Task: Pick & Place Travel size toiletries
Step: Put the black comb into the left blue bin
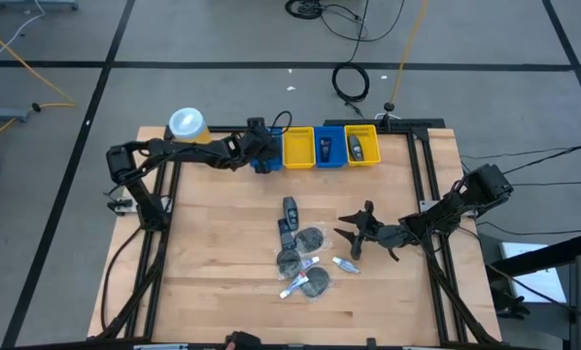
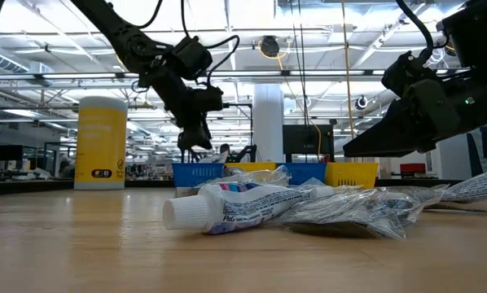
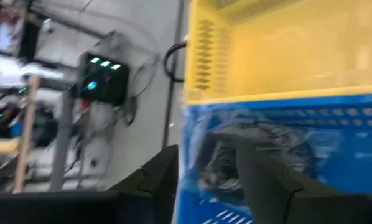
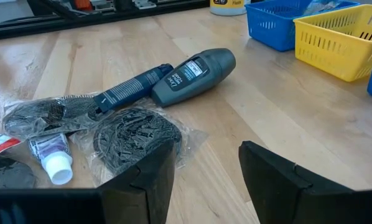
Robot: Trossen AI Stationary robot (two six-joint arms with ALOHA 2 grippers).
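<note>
The toiletries lie in a heap on the table's middle (image 1: 300, 255): a dark bottle (image 4: 195, 73), a dark tube (image 4: 133, 90), plastic-wrapped dark discs (image 4: 133, 134) and white tubes (image 4: 52, 158). My right gripper (image 4: 204, 149) is open, low over the table just right of the heap (image 1: 352, 235), its fingers short of the nearest wrapped disc. My left gripper (image 3: 204, 155) is open over the leftmost blue bin (image 3: 335, 162) at the far edge (image 1: 261, 156). A dark plastic-wrapped item (image 3: 248, 146) lies in that bin below its fingers.
A row of bins stands at the far edge: blue, yellow (image 1: 297, 148), blue (image 1: 329, 148), yellow (image 1: 361, 146); the last two each hold a dark item. A yellow canister with a white lid (image 1: 187, 123) stands left of them. Bare wood lies around the heap.
</note>
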